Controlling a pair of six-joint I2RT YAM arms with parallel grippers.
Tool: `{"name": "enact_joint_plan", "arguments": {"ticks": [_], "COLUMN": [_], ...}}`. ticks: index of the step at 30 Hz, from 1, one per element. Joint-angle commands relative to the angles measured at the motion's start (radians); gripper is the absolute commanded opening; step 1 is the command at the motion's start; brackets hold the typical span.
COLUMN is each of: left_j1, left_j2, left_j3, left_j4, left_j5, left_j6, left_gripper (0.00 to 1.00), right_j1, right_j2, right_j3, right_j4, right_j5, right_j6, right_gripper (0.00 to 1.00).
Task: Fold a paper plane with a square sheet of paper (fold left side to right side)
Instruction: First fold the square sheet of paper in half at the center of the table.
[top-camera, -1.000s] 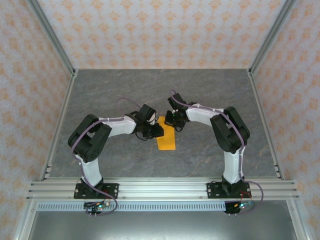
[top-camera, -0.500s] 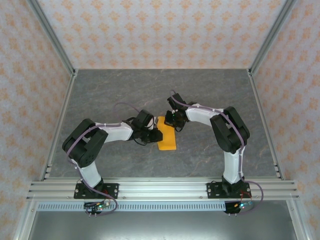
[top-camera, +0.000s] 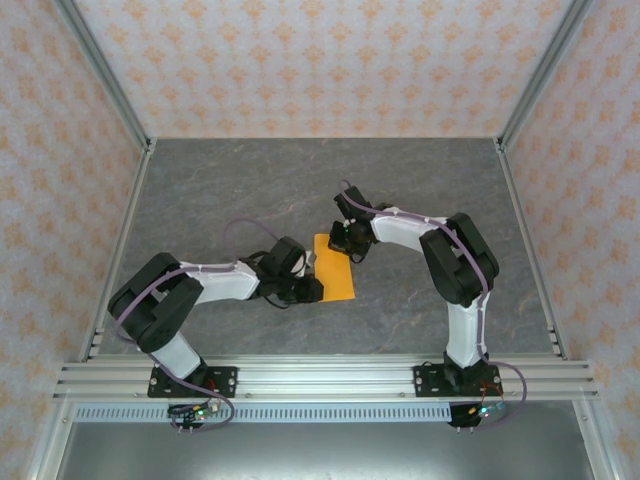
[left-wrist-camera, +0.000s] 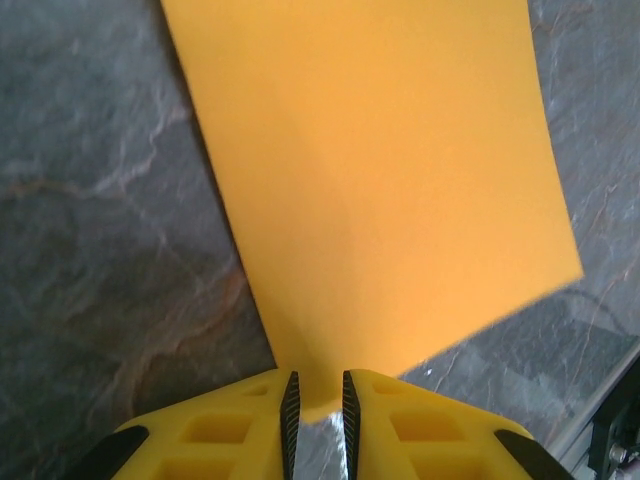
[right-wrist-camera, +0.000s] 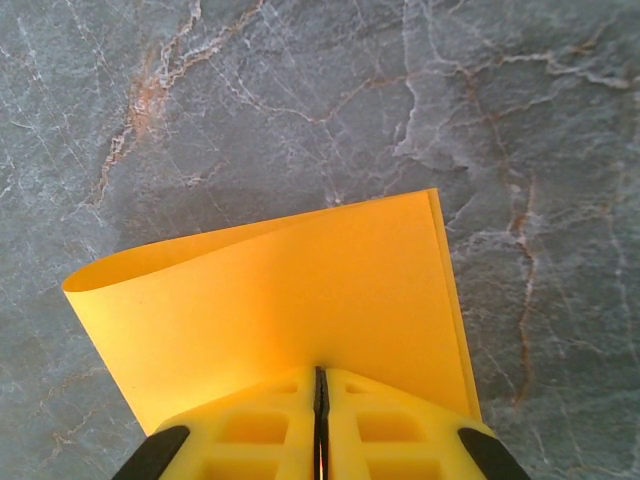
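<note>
Grey, marble-veined table (top-camera: 200, 190), enclosed by patterned walls (top-camera: 300, 60), with two arms reaching in from the near rail and meeting at mid-table. Between them lies the square sheet of paper (top-camera: 335, 268), bright orange and doubled over into a narrow strip. Its left side is a soft rounded bend, not a pressed crease. The right gripper (top-camera: 340, 243) is pressed down closed on top of the strip near its far edge, with no paper between its fingers. The left gripper (top-camera: 312, 288) is at the near left corner with its jaws almost together. The paper's corner runs in between them, but it appears to be sliding along the bend, not grasping the sheet, and that end is raised off the table with a shadow beneath it. The step in hand is judged to be creasing the bend, with the left side already over the right. To do it well, the right claw should serve as a fixed anchor while the left presses and slides along the bend without tugging. The bend should be flattened gently, since pulling would probably skew the layers. No container takes part; the sheet rests directly on the table.
</note>
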Motion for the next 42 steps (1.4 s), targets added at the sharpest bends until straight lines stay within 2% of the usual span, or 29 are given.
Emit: {"name": "enact_joint_plan", "arguments": {"ticks": [1,7,15,22,35,38,42], "left_j1": [-0.011,0.000,0.008,0.004,-0.043,-0.043,-0.014], "left_j2": [-0.069,-0.121,0.036,0.083,-0.044,-0.121,-0.181], "left_j3": [-0.017,0.084,0.177,0.136,-0.059,-0.054,0.041], "left_j4": [-0.062,-0.145,-0.106,-0.077,-0.030,-0.052,-0.164], "left_j5": [-0.002,-0.045,-0.010,-0.002,0.014,0.015,-0.016], "left_j6": [-0.026,0.007,0.036,0.032,-0.035,-0.040,-0.012], "left_gripper": [0.23,0.23,0.22,0.22,0.22,0.22,0.23], "right_j1": [0.009,0.010,0.010,0.012,0.012,0.013,0.015], "right_j2": [0.069,0.069,0.066,0.061,0.059,0.056,0.050], "right_j3": [-0.014,-0.012,-0.010,-0.009,-0.008,-0.010,-0.009], "right_j4": [-0.085,-0.089,-0.093,-0.095,-0.097,-0.090,-0.079], "right_j5": [0.077,0.080,0.079,0.080,0.078,0.074,0.069], "right_j6": [0.003,-0.003,-0.004,-0.006,-0.009,-0.012,-0.015], "right_gripper": [0.10,0.10,0.10,0.10,0.10,0.10,0.10]}}
